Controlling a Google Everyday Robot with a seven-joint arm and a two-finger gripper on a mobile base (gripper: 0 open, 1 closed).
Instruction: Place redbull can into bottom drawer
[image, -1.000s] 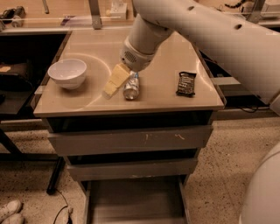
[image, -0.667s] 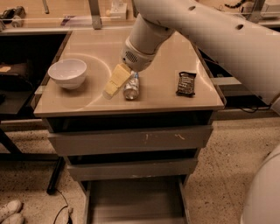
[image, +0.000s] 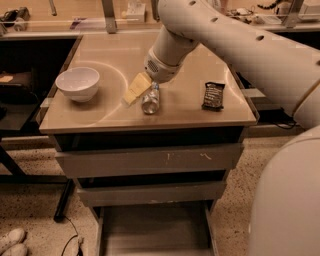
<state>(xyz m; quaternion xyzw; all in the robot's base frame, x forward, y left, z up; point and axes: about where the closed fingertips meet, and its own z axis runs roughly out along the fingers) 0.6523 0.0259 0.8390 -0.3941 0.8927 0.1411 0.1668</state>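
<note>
The redbull can (image: 150, 100) lies on its side on the tan cabinet top (image: 180, 107), near the middle, with one shiny round end facing me. My gripper (image: 138, 90), with its yellowish tip, is down at the can's far left side, right against it, under the white arm (image: 220, 35). The bottom drawer (image: 150, 227) is pulled out at the foot of the cabinet and shows a flat grey floor with nothing on it.
A white bowl (image: 78, 83) stands on the left of the top. A dark flat snack packet (image: 213, 96) lies on the right. Two shallower grey drawers (image: 150, 160) above the bottom one are shut. Dark shelving stands at left, and white shoes (image: 11, 242) lie on the floor.
</note>
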